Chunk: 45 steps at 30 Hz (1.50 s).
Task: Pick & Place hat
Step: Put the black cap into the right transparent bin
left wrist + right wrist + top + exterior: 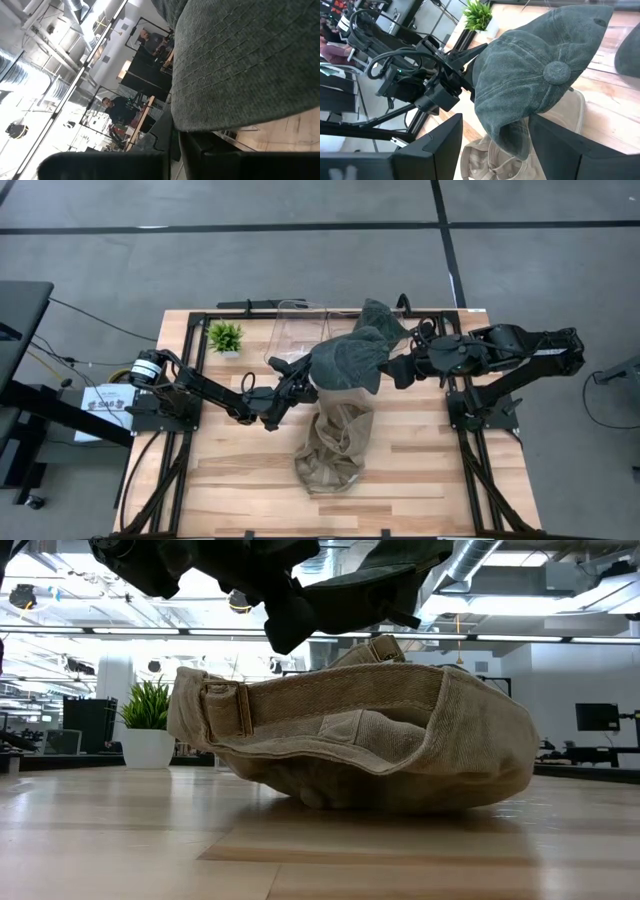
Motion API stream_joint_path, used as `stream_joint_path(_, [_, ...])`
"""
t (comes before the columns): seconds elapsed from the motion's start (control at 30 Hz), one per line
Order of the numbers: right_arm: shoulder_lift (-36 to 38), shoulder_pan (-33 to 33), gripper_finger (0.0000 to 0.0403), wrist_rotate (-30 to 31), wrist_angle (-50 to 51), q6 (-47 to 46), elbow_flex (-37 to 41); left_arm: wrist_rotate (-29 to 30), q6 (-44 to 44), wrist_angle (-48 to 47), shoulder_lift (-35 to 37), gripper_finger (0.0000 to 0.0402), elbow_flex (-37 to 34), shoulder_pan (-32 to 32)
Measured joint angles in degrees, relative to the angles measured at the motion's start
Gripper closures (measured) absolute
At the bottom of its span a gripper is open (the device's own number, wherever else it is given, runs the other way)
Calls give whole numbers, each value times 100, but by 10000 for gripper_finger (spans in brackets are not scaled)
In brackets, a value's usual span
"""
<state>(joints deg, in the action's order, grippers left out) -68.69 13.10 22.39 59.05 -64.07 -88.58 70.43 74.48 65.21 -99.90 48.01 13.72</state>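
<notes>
Left gripper (300, 383) clenched on dark green hat's (350, 360) brim, lifted over tan hat (335, 445). Right gripper (395, 368) spread, empty, just beside the green crown's far side. Long axis gripper to gripper.

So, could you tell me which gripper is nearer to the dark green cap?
Left. The left gripper is shut on the dark green cap at its brim, holding it up; the right gripper, open, sits just beside its other side.

A matt grey-green washed-cotton cap (535, 75) with stitched seams hangs over a rumpled tan cloth cap (370, 740) on a smooth, lightly glossy pale wood table (430, 470), beside a clear plastic container (298, 330).
</notes>
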Motion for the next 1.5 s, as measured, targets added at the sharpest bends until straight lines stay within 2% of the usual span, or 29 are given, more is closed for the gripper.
stream_joint_path(0.37, [0,-8,185,4,-3,1,0,-91,19,2,0,384,0,0])
stream_joint_path(0.7, [-2,-427,184,6,17,-10,0,-205,24,42,0,384,0,0])
stream_joint_path(0.93, [-2,-726,186,2,289,-538,0,-208,24,79,0,385,0,1])
stream_joint_path(1.1, [-2,-774,186,0,348,-585,0,-208,24,85,0,385,0,0])
stream_joint_path(1.5, [11,-912,184,7,529,-1424,0,-210,16,85,0,385,0,2])
